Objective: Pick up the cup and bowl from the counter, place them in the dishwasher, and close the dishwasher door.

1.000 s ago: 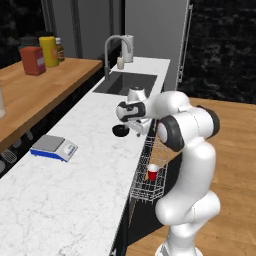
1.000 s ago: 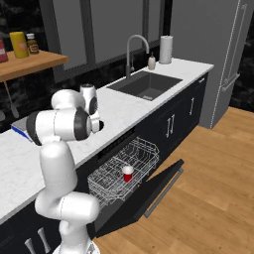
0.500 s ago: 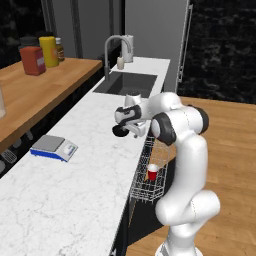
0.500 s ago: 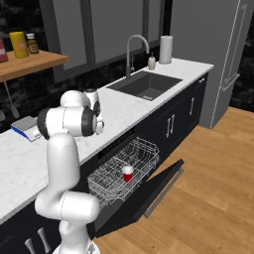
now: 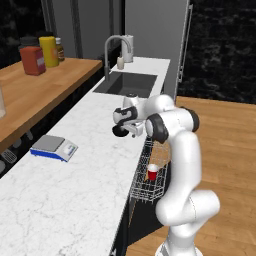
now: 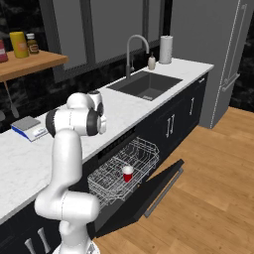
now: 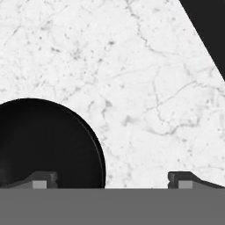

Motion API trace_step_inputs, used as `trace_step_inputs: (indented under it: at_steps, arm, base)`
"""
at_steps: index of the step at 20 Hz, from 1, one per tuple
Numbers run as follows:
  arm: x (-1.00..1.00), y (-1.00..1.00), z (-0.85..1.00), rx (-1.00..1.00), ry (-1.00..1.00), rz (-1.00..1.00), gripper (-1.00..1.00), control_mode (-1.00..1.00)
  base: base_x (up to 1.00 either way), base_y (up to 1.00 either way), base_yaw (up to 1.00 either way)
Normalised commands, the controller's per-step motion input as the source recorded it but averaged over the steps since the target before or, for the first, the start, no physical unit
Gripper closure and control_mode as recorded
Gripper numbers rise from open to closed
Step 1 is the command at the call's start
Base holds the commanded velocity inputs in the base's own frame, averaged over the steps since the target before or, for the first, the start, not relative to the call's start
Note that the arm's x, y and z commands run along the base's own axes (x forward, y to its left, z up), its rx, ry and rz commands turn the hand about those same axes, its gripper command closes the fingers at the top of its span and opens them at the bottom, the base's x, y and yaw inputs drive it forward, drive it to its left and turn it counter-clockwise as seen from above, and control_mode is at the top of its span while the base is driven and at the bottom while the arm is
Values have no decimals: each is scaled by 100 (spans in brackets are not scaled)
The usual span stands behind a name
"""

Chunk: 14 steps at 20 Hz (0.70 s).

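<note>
Right now the gripper (image 7: 112, 181) hangs wide open over the veined white marble counter (image 7: 145, 83), holding nothing. The bowl (image 7: 44, 143), a smooth round black disc, lies on the stone under one fingertip (image 7: 41, 180). Down in the open dishwasher's (image 6: 144, 193) silver wire rack (image 6: 111, 178) stands the little tapered red cup (image 6: 128, 173).
</note>
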Motion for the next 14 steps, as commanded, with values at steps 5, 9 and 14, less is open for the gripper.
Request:
trace_step_inputs:
  at_steps: [5,9,14]
  arm:
    - [13,1,-23,0,0,3,-100,-100]
    - [0,7,-30,0,0,6,-100,-100]
    - [0,25,-36,0,0,10,100,-100]
  base:
    - [0,0,0]
    - [0,0,0]
    - [0,0,0]
